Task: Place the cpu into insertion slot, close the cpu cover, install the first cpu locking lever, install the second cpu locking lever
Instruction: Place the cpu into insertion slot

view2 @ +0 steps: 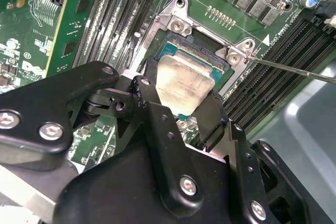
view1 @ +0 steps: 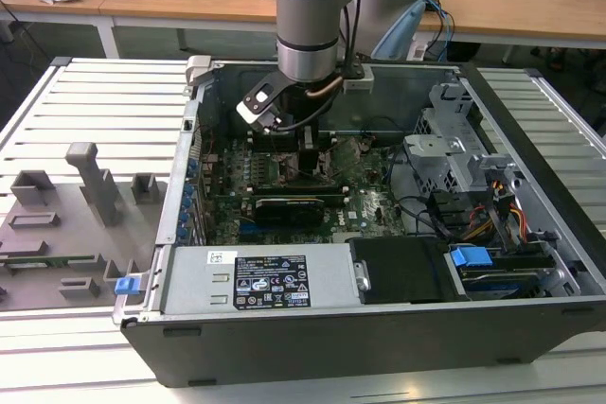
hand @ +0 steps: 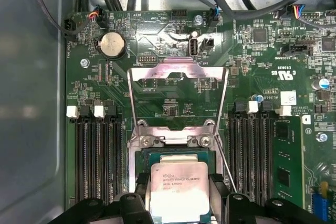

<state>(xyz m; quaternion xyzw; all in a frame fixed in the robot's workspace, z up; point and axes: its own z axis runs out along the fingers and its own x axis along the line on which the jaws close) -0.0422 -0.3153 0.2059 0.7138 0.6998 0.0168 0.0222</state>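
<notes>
Black gripper fingers are seen clamped on the cpu by two opposite edges in both wrist views. The cpu is held over the slot, close to its rim. The cover is swung open beyond the slot, above the motherboard. In the exterior view, the arm is found reaching into the open case.

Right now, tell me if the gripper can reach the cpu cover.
Probably not yet: the gripper is shut on the cpu over the insertion slot, though the open cpu cover is unobstructed beyond.
</notes>
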